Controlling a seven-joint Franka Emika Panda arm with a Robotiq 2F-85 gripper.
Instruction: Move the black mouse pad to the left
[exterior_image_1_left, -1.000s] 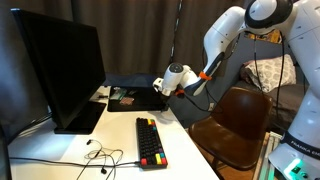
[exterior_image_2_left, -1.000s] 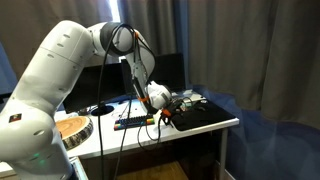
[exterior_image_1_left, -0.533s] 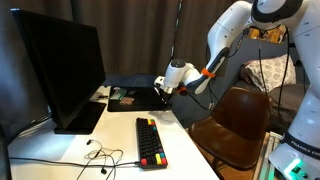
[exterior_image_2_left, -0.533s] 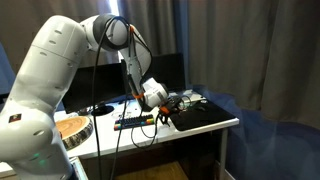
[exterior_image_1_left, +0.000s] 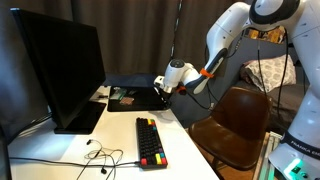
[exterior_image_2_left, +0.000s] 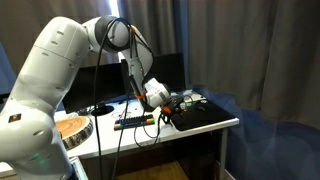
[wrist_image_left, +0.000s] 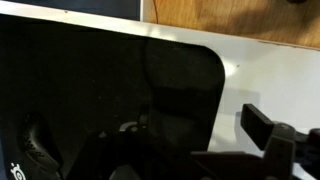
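The black mouse pad (exterior_image_1_left: 140, 101) lies flat at the far end of the white desk, beyond the keyboard; it also shows in the other exterior view (exterior_image_2_left: 203, 116). In the wrist view the black mouse pad (wrist_image_left: 95, 85) fills most of the picture, with its rounded corner against the white desk. My gripper (exterior_image_1_left: 160, 91) (exterior_image_2_left: 167, 113) is low at the pad's edge nearest the desk side. In the wrist view the gripper (wrist_image_left: 150, 140) is open: one finger hangs over the bare desk, and the other is barely seen against the pad.
A big black monitor (exterior_image_1_left: 60, 70) stands beside the pad. A narrow black keyboard with coloured keys (exterior_image_1_left: 150, 141) lies nearer the front. Cables (exterior_image_1_left: 100, 155) lie by it. A small coloured item (exterior_image_1_left: 125, 98) rests on the pad. A brown chair (exterior_image_1_left: 240, 120) stands off the desk edge.
The arm shifted slightly one second ago, and the gripper moved a little along the pad's edge. It has still been moving slightly over the last half second. The pad has not visibly moved.
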